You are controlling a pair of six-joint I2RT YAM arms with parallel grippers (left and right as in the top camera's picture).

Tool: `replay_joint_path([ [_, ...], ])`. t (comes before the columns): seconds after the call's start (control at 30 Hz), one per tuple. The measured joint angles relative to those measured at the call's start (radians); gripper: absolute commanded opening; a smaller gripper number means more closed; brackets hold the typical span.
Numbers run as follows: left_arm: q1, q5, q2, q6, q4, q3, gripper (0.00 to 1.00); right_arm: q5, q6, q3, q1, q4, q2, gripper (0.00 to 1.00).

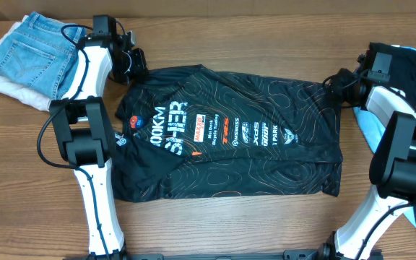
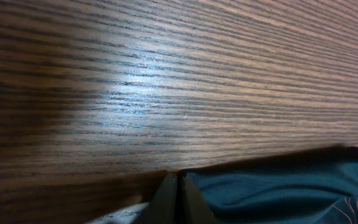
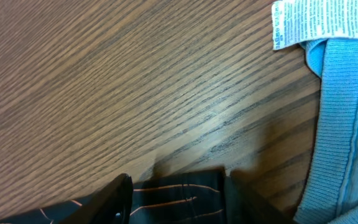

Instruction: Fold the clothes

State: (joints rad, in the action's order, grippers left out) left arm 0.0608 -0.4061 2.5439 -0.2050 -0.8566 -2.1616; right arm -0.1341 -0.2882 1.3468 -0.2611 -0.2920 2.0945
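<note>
Two corners by the desk's [image 1: 266, 36] far edge suited your grip on the limp, light jersey [image 1: 230, 137]; the left gripper [image 2: 176, 183] had its fingers together, while the right gripper [image 3: 178, 183] straddled the hem, fingers apart.

Robot manipulation lab bench, brown wood-grain tabletop [image 1: 215, 224], white-and-black left robot arm [image 1: 92, 180] and matching right robot arm [image 1: 396, 144] mounted at its near edge, black short-sleeved sports jersey with orange contour lines [image 1: 266, 144] spread between them, folded blue denim jeans [image 1: 38, 43] and light blue knit garment [image 3: 340, 124] lying at the sides.
</note>
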Motion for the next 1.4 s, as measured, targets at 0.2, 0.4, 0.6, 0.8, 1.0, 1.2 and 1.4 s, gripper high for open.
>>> replay_joint_path([
  [0.2, 0.000, 0.002, 0.000, 0.000, -0.001, 0.000, 0.04, 0.000, 0.004, 0.000, 0.000, 0.008, 0.016, 0.16],
  [0.4, 0.000, 0.002, 0.000, 0.000, -0.008, -0.001, 0.04, 0.002, -0.004, 0.000, 0.000, 0.008, 0.019, 0.04],
  [0.6, 0.001, 0.003, 0.000, 0.008, -0.078, -0.015, 0.04, 0.011, -0.013, 0.005, -0.001, -0.032, 0.020, 0.04],
  [0.8, 0.015, 0.010, -0.025, 0.023, -0.182, -0.021, 0.04, 0.035, -0.030, 0.066, -0.011, -0.175, 0.020, 0.04],
  [1.0, 0.025, 0.056, -0.127, 0.022, -0.282, -0.024, 0.04, 0.038, -0.074, 0.134, -0.031, -0.304, 0.020, 0.04],
  [1.2, 0.024, 0.105, -0.187, 0.021, -0.362, -0.039, 0.04, 0.038, -0.100, 0.147, -0.034, -0.389, 0.014, 0.04],
  [1.4, 0.025, 0.126, -0.187, 0.021, -0.460, -0.039, 0.04, 0.038, -0.126, 0.147, -0.048, -0.499, -0.048, 0.04],
])
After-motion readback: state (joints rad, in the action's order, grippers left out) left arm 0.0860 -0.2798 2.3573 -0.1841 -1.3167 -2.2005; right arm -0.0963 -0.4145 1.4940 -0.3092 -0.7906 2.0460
